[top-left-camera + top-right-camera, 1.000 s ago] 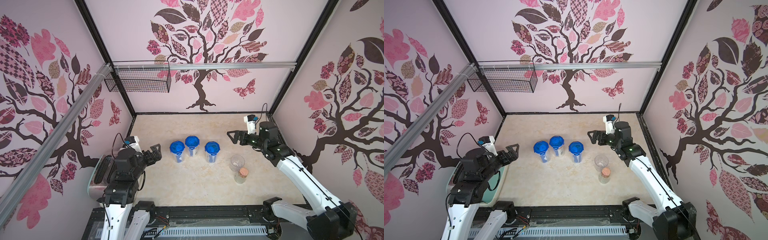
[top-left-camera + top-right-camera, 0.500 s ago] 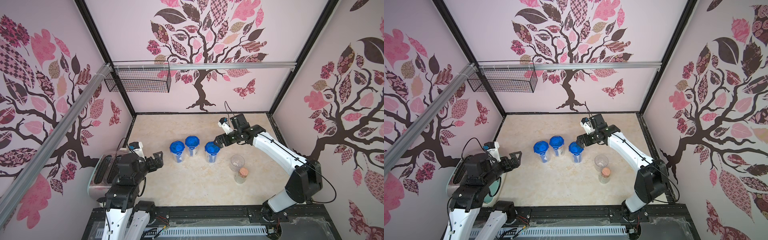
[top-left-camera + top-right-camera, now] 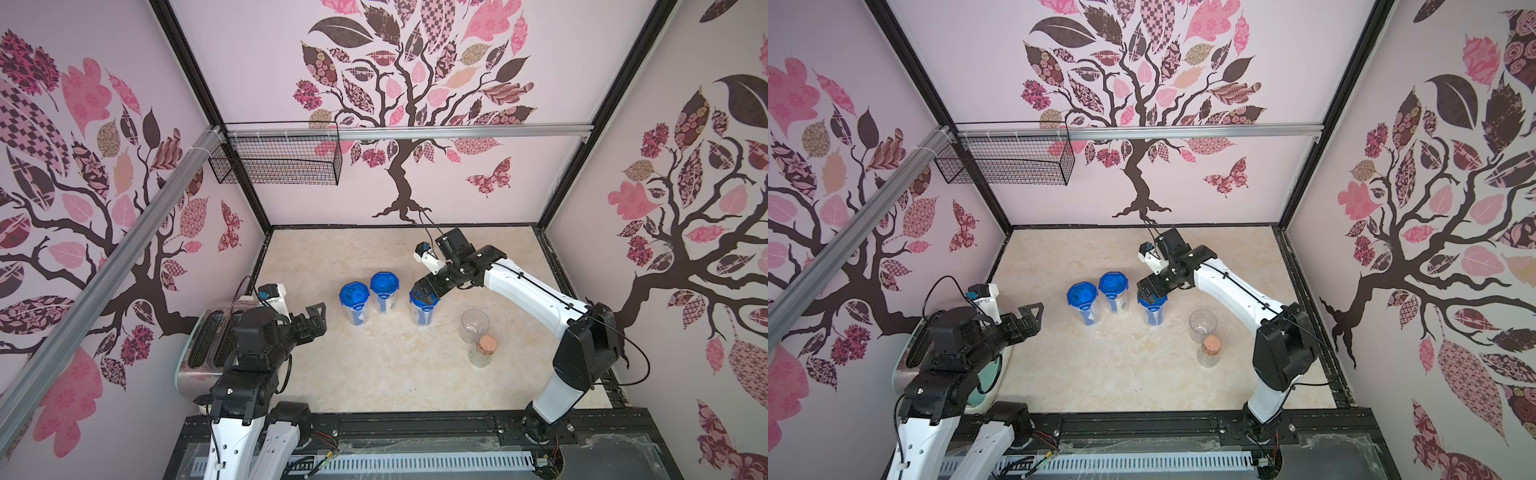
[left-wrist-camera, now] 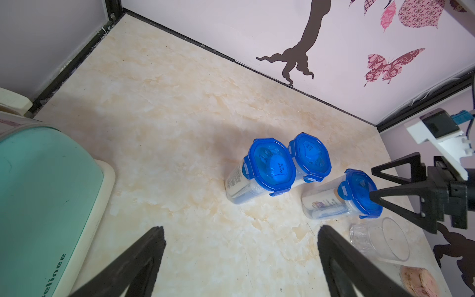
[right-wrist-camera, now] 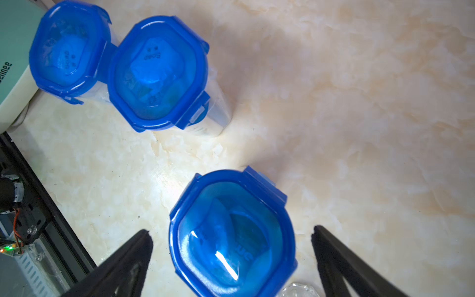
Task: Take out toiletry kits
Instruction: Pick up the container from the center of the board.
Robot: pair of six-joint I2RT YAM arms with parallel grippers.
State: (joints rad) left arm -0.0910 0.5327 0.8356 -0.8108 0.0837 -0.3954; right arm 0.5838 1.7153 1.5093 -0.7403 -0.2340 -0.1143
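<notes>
kits point(image 4: 324, 204): all shut inside the three jars point(image 3: 384, 291) mid-table. Through the clear wall of the end jar point(image 3: 424, 315) we see a white bottle with a tan cap and something blue. None are out yet.
changed: the right tool point(image 5: 231, 231) has swung in from the right wall. A second ago it was well apart from the jars, and now it sits over the end jar.
right tool state: jaws wide open, one on either side of the blue lid point(image 5: 232, 262), with a gap on both sides in the wrist view. It grips nothing.
left tool point(image 3: 314, 320): open and empty, hanging just beside the toaster point(image 3: 208, 336), well apart from the jars. It has shifted only slightly.
meaning: we read this as the opening move, to pin or grab the end jar so the clips can be undone. All lids look clipped, so the real work is ahead.
risk: the glass point(image 3: 474, 326) and cork bottle point(image 3: 482, 351) stand near the end jar on the arm's side, and a loose sweep could tip them.
table point(image 3: 374, 382): pale marble-look top, flat and glossy. We'd expect jars to slide if pushed.
room: pink walls with tree decals on three sides. A wire basket point(image 3: 278, 162) hangs on the back rail, empty as far as we can tell.
</notes>
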